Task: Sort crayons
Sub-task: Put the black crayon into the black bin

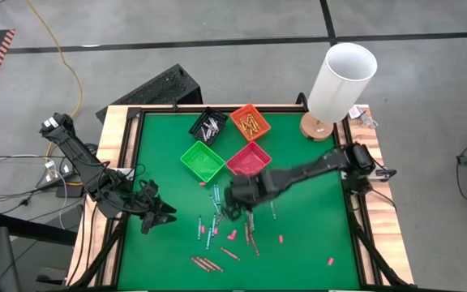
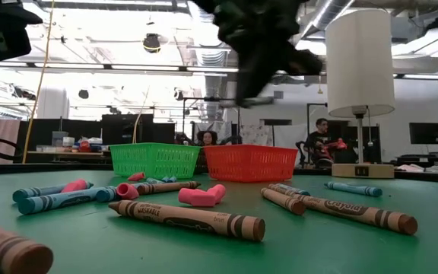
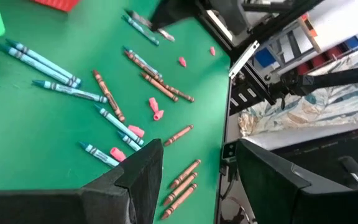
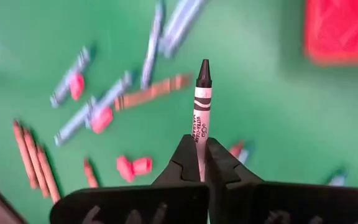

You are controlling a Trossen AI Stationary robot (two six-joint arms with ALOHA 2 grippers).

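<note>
My right gripper [image 4: 199,163] is shut on a white crayon with a black tip [image 4: 202,102], raised above the green mat near the table's middle [image 1: 235,207]. Below it, blue crayons [image 1: 212,221] and brown crayons [image 1: 206,263] lie flat on the mat, with small pink bits [image 1: 232,235] among them. They also show in the left wrist view [image 3: 67,90]. My left gripper [image 1: 162,215] is open and empty over the mat's left part; its fingers [image 3: 143,177] show in the left wrist view. My right gripper pinches the crayon around its middle between its two fingertips. The crayon lies about level, crosswise to the fingers, its black tip [image 4: 204,72] pointing away. It is lifted clear of the mat.
Four small bins stand at the mat's far middle: black [image 1: 209,124], orange [image 1: 250,122], green [image 1: 203,161] and red [image 1: 250,159]. A lamp with a white shade [image 1: 343,79] stands at the far right corner. People sit in the room behind the table [image 2: 319,141].
</note>
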